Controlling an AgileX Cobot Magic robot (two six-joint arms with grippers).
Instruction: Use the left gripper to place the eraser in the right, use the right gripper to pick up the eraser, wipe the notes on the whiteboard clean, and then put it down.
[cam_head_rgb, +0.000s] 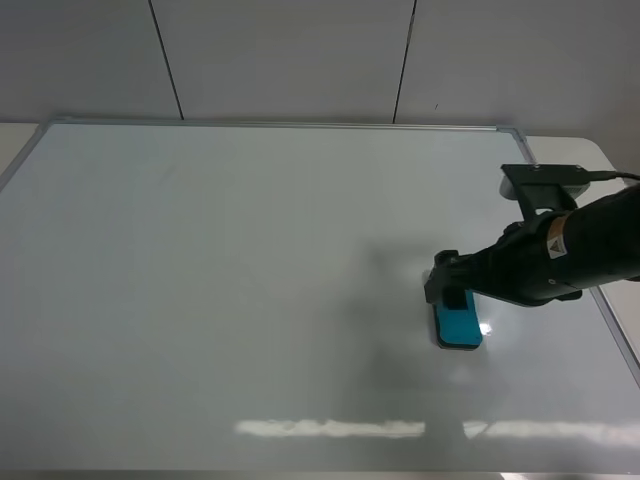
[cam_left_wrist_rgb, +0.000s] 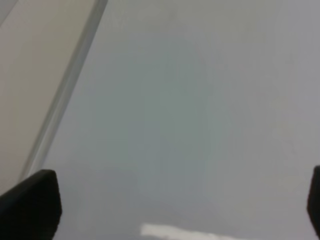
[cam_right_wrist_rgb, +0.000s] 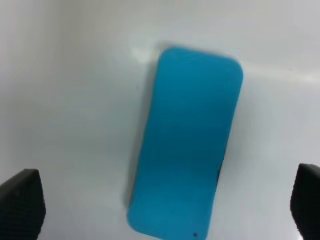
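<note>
The teal-blue eraser lies flat on the whiteboard at the right, near the front. My right gripper hovers over its far end. In the right wrist view the eraser lies between the two fingertips of the right gripper, which stand wide apart and do not touch it. My left gripper is open and empty over bare whiteboard near its silver frame; it is out of the exterior view. No notes show on the board.
The board's silver frame runs along the back and close past the right arm. A beige table shows beyond the board's corners. A grey panelled wall stands behind.
</note>
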